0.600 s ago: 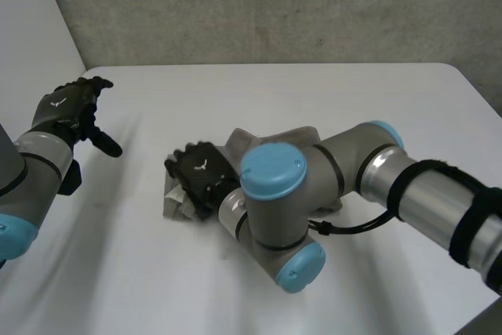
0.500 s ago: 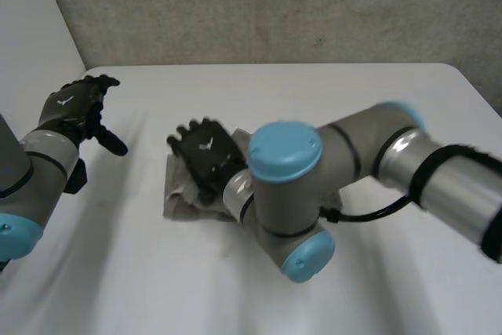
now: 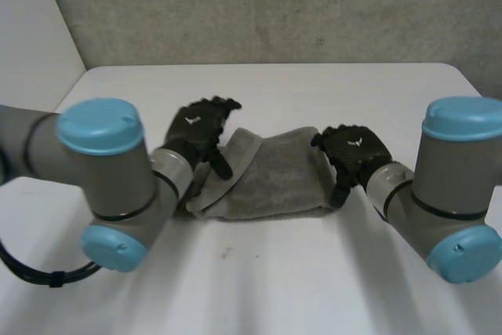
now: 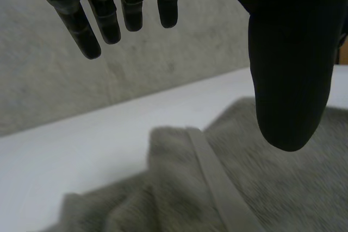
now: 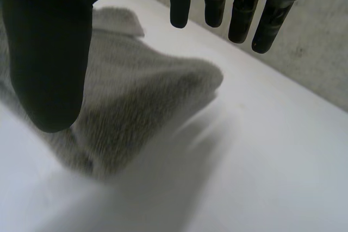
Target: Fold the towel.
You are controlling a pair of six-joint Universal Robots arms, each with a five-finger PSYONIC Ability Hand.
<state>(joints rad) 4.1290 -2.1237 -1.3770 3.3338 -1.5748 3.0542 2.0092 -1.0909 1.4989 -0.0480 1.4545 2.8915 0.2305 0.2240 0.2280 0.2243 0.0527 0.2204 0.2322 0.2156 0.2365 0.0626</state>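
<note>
A grey towel (image 3: pixel 271 174) lies folded and a little rumpled at the middle of the white table (image 3: pixel 314 280). My left hand (image 3: pixel 196 127) hovers over the towel's left end, open, fingers straight and thumb pointing down at the cloth. In the left wrist view the thumb (image 4: pixel 288 52) hangs above the towel (image 4: pixel 228 188), whose hem band runs under it. My right hand (image 3: pixel 354 151) is at the towel's right end, open as well. In the right wrist view its thumb (image 5: pixel 49 47) sits over the towel's (image 5: pixel 141 96) rounded end, holding nothing.
A grey wall (image 3: pixel 274 5) stands behind the table's far edge. Bare white tabletop stretches in front of the towel (image 3: pixel 235 288) and beyond it. Both arms' large elbow joints (image 3: pixel 102 178) (image 3: pixel 459 194) sit low at either side of the towel.
My right hand has drawn back from the towel's left end to its right end. My left hand has come in from the far left to the towel's left end. The towel now lies uncovered.
</note>
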